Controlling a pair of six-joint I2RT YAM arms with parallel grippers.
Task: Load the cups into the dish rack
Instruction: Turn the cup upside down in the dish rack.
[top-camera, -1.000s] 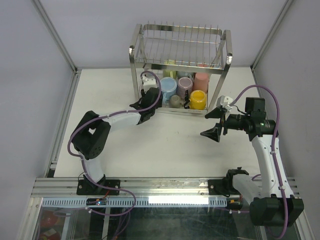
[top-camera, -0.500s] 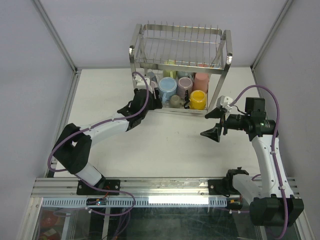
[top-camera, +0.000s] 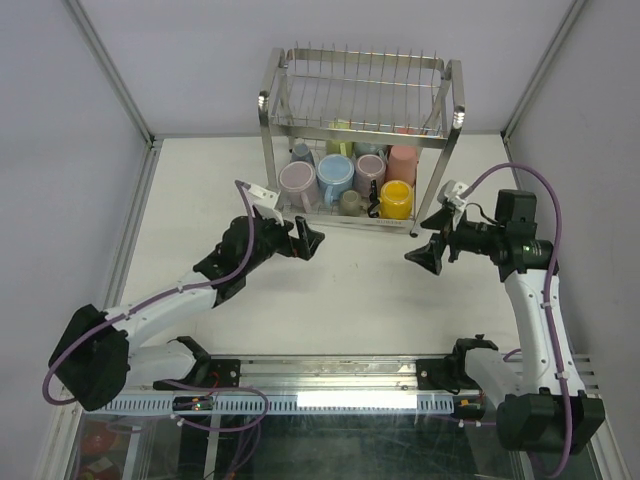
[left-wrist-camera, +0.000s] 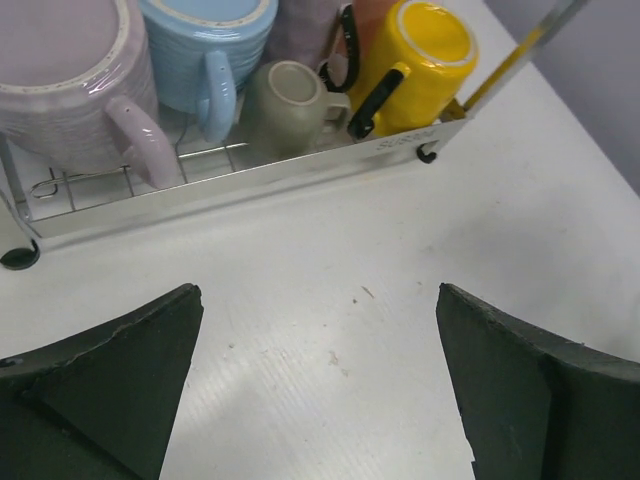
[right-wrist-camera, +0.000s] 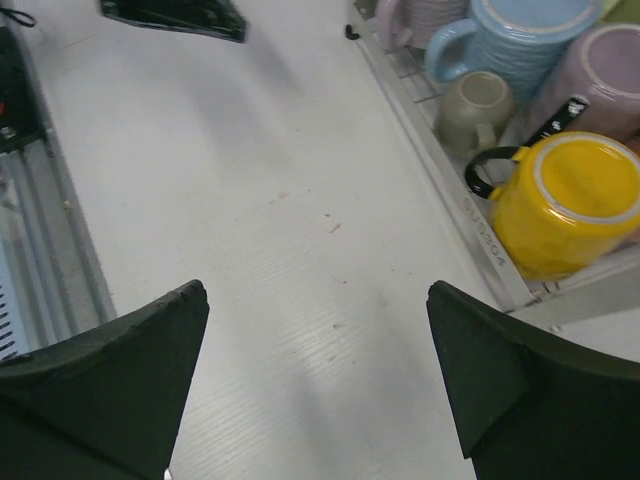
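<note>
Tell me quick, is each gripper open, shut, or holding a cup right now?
Left gripper: open, holding nothing.
Right gripper: open, holding nothing.

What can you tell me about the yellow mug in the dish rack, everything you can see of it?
The yellow mug looks like glossy ceramic, with a black handle and a pale ring around its upward-facing round end; whether that end is the mouth or the base I cannot tell. It sits in the front right corner of the dish rack's lower tier. Its handle points towards the small grey-beige mug beside it, and a mauve mug is close behind.
</note>
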